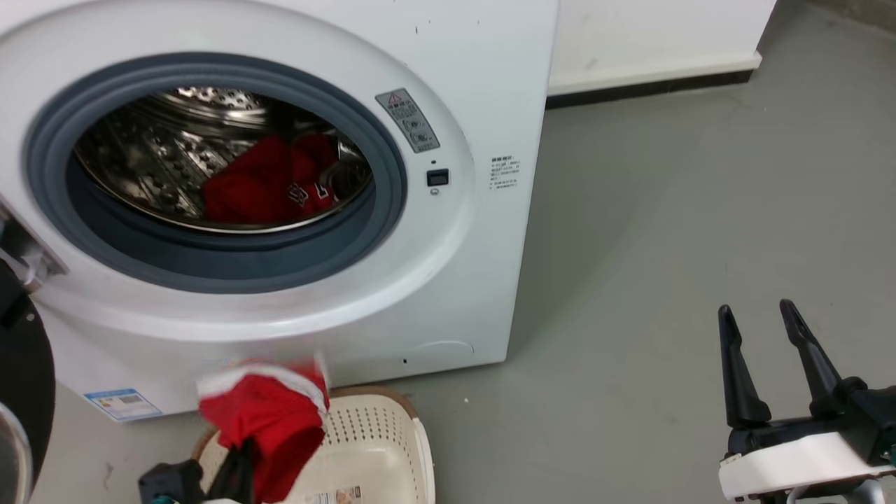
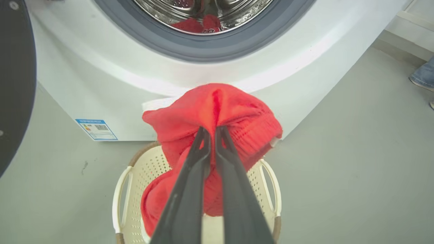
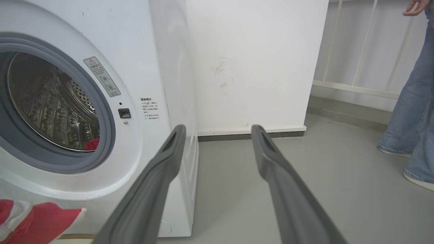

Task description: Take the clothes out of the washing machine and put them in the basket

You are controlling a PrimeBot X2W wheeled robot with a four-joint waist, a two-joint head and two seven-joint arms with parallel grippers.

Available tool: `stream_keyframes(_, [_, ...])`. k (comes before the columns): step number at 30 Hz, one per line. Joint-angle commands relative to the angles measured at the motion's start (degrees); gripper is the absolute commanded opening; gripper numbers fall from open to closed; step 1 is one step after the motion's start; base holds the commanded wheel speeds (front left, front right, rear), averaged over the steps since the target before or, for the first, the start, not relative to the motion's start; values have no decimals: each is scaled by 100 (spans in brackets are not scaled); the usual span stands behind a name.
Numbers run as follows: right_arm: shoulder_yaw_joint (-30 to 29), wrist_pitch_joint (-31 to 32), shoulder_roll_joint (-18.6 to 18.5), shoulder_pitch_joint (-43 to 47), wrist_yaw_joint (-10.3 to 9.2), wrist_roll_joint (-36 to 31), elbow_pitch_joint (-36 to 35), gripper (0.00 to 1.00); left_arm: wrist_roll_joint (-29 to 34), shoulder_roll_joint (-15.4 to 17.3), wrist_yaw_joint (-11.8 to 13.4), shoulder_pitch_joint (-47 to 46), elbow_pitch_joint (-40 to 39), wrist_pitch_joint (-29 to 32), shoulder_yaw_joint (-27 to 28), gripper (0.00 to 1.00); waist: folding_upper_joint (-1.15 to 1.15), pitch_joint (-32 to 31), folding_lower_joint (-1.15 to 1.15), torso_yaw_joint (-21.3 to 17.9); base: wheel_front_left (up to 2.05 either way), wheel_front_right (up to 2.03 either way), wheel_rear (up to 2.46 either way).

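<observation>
The white washing machine (image 1: 448,294) stands with its porthole open, and red clothes (image 1: 262,182) lie in the steel drum. My left gripper (image 2: 213,130) is shut on a red garment with white trim (image 2: 234,115), which hangs over the cream basket (image 2: 268,183) on the floor in front of the washer. In the head view that garment (image 1: 269,413) droops over the basket (image 1: 378,434), with the left gripper (image 1: 241,448) under it. My right gripper (image 1: 758,311) is open and holds nothing, off to the right over bare floor. In the right wrist view its fingers (image 3: 169,152) frame the white wall and grey floor beside the washer.
The black-rimmed washer door (image 2: 15,84) hangs open on the left. A person in blue jeans (image 3: 412,115) stands to the right near a white wall (image 3: 254,61) and railing. Grey floor (image 1: 700,210) stretches right of the washer.
</observation>
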Motion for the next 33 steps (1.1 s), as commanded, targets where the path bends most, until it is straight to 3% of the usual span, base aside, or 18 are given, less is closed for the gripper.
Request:
stream_keyframes(1, [9, -7, 2, -68, -2, 41, -53, 100, -51, -82, -17, -19, 71, -40, -16, 0, 0, 208, 1, -49, 0, 0, 0])
stream_keyframes(6, [54, -72, 2, -301, -2, 113, -133, 100, -84, -395, -256, -440, 720, -114, 26, 0, 0, 824, 1, -182, 0, 0, 0])
stream_keyframes(17, [269, -337, 3, -875, -2, 172, -80, 100, 283, -638, -827, -1759, 2467, -144, 405, 0, 0, 2187, 1, -494, 0, 0, 0])
stream_keyframes(23, [277, -506, 2, -1110, -2, 245, 25, 100, 398, -826, -1140, -2362, 3837, -140, 401, 0, 0, 2619, 1, -632, 0, 0, 0])
stream_keyframes(33, [329, -630, 2, -1323, -2, 305, 83, 100, 317, -1048, -1460, -3171, 5272, -121, 367, 0, 0, 3025, 1, -662, 0, 0, 0])
